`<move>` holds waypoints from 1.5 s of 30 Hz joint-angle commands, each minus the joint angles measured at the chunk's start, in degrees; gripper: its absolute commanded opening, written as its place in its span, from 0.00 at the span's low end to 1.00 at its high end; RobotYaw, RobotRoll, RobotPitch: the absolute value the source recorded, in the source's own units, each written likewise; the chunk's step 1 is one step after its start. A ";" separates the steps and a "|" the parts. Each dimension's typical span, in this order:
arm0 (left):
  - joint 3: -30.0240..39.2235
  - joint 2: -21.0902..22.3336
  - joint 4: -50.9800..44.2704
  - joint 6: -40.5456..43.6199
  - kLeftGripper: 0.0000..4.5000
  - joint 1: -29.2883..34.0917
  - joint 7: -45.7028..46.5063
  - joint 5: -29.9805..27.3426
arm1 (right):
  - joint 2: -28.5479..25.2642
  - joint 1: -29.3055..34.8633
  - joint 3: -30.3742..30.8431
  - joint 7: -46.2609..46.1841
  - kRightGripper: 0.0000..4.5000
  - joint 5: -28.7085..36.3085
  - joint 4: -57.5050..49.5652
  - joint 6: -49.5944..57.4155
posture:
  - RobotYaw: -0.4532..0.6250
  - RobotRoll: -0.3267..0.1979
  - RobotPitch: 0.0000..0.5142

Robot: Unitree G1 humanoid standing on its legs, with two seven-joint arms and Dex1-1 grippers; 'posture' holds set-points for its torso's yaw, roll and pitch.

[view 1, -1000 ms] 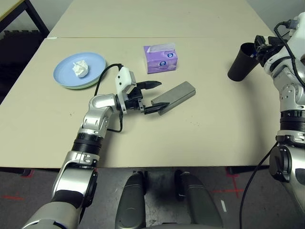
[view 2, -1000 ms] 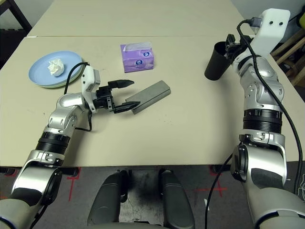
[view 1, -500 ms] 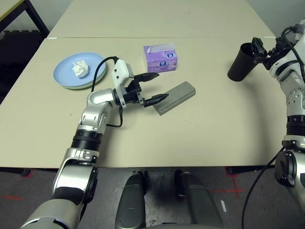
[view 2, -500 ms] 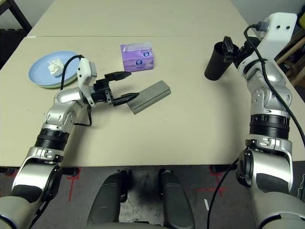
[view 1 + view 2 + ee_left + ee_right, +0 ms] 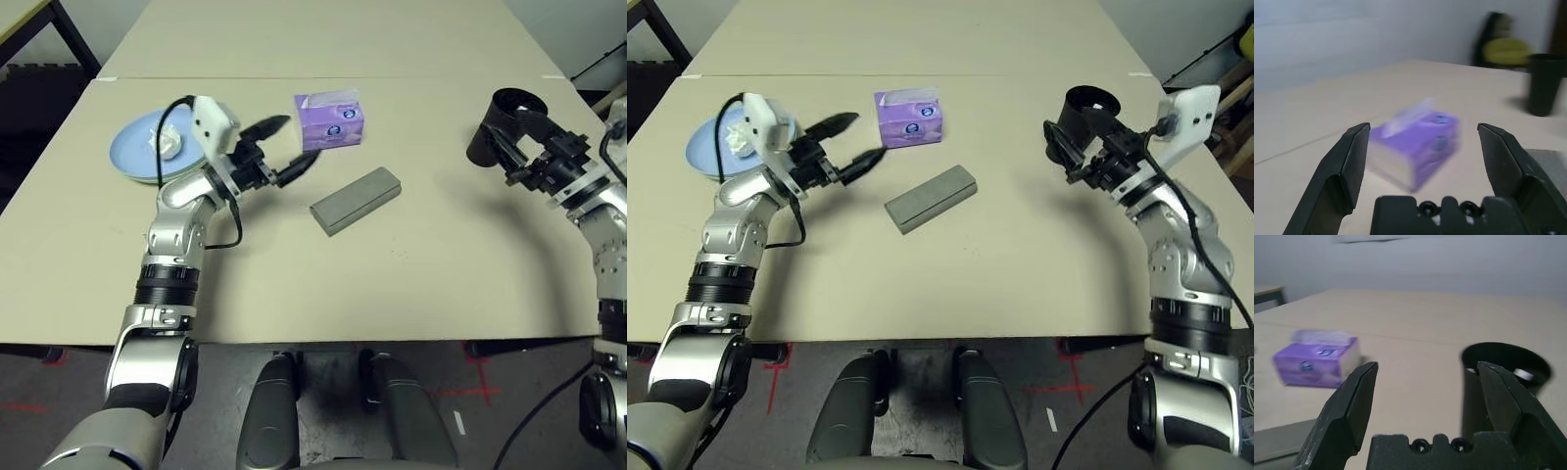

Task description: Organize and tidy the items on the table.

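The grey glasses case (image 5: 357, 200) lies alone mid-table, with nothing touching it. My left gripper (image 5: 294, 142) hovers open to its left, pointing at a purple tissue box (image 5: 1415, 147). Just behind the left wrist sits the pale blue plate (image 5: 132, 152), with a greenish rim (image 5: 137, 179) showing under it. A crumpled white tissue wad (image 5: 171, 145) rests on the plate, partly hidden by the wrist. At the right, my right gripper (image 5: 514, 152) stands open with its fingers just short of a black cup (image 5: 1508, 362).
The purple tissue box (image 5: 331, 119) stands behind the case. The black cup (image 5: 487, 142) stands upright near the table's right edge. A seam crosses the beige table (image 5: 411, 274) behind the box. A bare stretch of tabletop lies in front of the case.
My left gripper has left the case's near end and swung up and left toward the plate. My right gripper has moved round from the cup's right to its near side. The case has not moved.
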 commanded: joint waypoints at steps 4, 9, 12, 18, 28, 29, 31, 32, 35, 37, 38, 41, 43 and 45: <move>6.60 -0.40 -1.27 -4.34 1.00 8.36 17.68 4.82 | 5.52 2.99 0.20 -10.62 0.99 -6.02 2.04 -6.15 | 0.48 0.62 0.33; 9.70 -0.30 -2.53 -5.24 1.00 12.70 25.43 5.47 | 6.00 1.06 0.49 -12.98 0.99 -7.53 7.25 -8.95 | 0.50 0.62 0.33; 10.52 1.32 -2.87 -5.11 1.00 15.18 23.44 3.63 | 4.40 0.13 -0.27 -11.62 0.99 -7.34 11.86 -11.26 | 0.54 0.62 0.34; 12.46 4.54 0.01 -5.21 1.00 15.49 20.08 0.48 | 1.54 -0.33 -1.78 -8.72 0.99 -5.51 16.62 -14.01 | 0.55 0.62 0.34; 12.35 5.45 6.40 -6.04 1.00 12.93 17.60 -0.74 | 3.22 0.87 -1.38 -12.74 0.99 -5.67 14.70 -13.15 | 0.52 0.62 0.32; 12.21 5.53 7.06 -6.09 1.00 12.68 17.10 -0.80 | 3.11 0.88 -1.32 -12.68 0.99 -5.60 14.74 -13.11 | 0.52 0.62 0.32; 12.25 5.52 8.15 -6.03 1.00 12.19 15.78 -1.47 | 2.73 0.77 -1.29 -12.36 0.99 -5.47 14.99 -13.07 | 0.52 0.62 0.32; 12.24 5.66 8.76 -6.07 1.00 11.94 15.15 -1.64 | 2.44 0.66 -1.22 -11.87 0.99 -5.37 15.22 -13.03 | 0.51 0.62 0.32; 12.70 5.83 9.83 -6.02 1.00 11.26 14.08 -2.45 | 2.08 0.43 -1.21 -11.01 0.99 -5.06 15.56 -13.04 | 0.51 0.62 0.31; 12.83 6.02 10.03 -6.17 1.00 11.06 13.99 -2.52 | 2.00 0.30 -1.27 -11.00 0.99 -5.06 15.67 -13.07 | 0.51 0.62 0.31; 13.02 6.08 9.95 -6.24 1.00 11.02 14.17 -2.65 | 1.98 0.23 -1.28 -11.03 0.99 -5.08 15.75 -13.12 | 0.51 0.62 0.31; 13.26 6.08 9.45 -6.43 1.00 11.14 14.74 -2.89 | 2.06 0.06 -1.32 -11.29 0.99 -5.18 15.95 -13.34 | 0.51 0.62 0.31; 13.30 5.91 9.24 -6.57 1.00 11.12 15.05 -2.94 | 2.10 -0.20 -1.48 -11.73 0.99 -5.27 16.28 -13.44 | 0.52 0.62 0.31; 13.22 5.83 9.14 -6.62 1.00 11.11 15.29 -2.82 | 2.08 -0.42 -1.61 -12.06 0.99 -5.31 16.59 -13.51 | 0.52 0.62 0.31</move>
